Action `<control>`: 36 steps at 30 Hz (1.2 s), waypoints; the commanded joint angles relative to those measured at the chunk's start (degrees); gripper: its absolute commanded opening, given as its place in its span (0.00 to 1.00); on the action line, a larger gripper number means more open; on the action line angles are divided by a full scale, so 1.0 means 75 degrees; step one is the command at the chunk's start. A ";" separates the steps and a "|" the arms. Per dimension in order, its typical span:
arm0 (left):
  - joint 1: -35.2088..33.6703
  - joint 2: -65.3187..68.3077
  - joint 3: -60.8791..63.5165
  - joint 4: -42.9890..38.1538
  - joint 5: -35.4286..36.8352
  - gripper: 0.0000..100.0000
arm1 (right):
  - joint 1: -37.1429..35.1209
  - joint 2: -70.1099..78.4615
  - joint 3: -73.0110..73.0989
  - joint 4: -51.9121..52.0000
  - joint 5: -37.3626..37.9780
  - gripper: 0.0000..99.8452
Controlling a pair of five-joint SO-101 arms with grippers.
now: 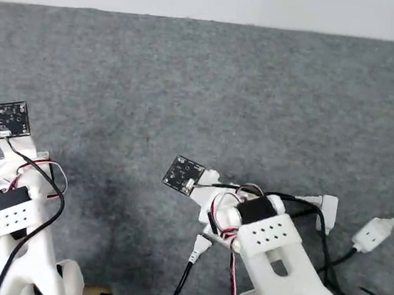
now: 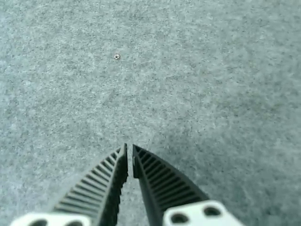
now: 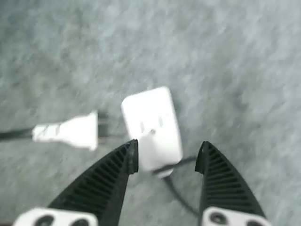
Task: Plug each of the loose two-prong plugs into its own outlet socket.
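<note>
In the right wrist view a white outlet socket [image 3: 153,127] lies flat on the grey carpet with its two slots facing up and a black cord leaving its near end. A loose white two-prong plug [image 3: 70,133] lies beside it, prongs pointing at the socket and just short of it. My right gripper [image 3: 167,155] hangs open above the socket's near end, one finger on each side, holding nothing. In the high view this plug [image 1: 201,247] lies by the middle arm on its black cord. My left gripper [image 2: 129,150] is shut and empty over bare carpet.
Two more white connectors on black cords lie at the right, one [image 1: 327,204] near the right arm and another [image 1: 373,234] by the edge. Black cords [image 1: 333,268] tangle beside that arm's base. A tiny metal speck [image 2: 116,57] lies on the carpet.
</note>
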 commanded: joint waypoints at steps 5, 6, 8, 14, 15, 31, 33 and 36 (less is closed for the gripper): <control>0.0035 -0.0105 -0.0029 -0.0234 0.0000 0.02 | -0.0029 0.1952 -0.0539 -0.0651 0.0141 0.20; 0.0035 -0.0105 -0.0029 -0.0234 0.0000 0.02 | 0.0006 0.2174 -0.0668 -0.0533 0.0152 0.20; 0.0035 -0.0105 -0.0029 -0.0234 0.0000 0.02 | 0.0088 0.2608 -0.0938 -0.0240 0.0399 0.20; 0.0035 -0.0105 -0.0029 -0.0234 0.0000 0.02 | 0.0123 0.3264 -0.1313 -0.0029 0.0844 0.11; 0.0035 -0.0105 -0.0029 -0.0234 0.0000 0.02 | 0.0123 0.3253 -0.1407 -0.0029 0.0844 0.06; 0.0035 -0.0105 -0.0018 -0.0234 0.0000 0.02 | 0.0088 0.3335 -0.1723 0.1284 0.1512 0.31; 0.0035 -0.0105 -0.0018 -0.0234 0.0000 0.02 | 0.0088 0.3335 -0.1606 0.1295 0.1875 0.31; 0.0035 -0.0105 -0.0018 -0.0234 0.0000 0.02 | 0.0029 0.3335 -0.1266 0.1295 0.2379 0.31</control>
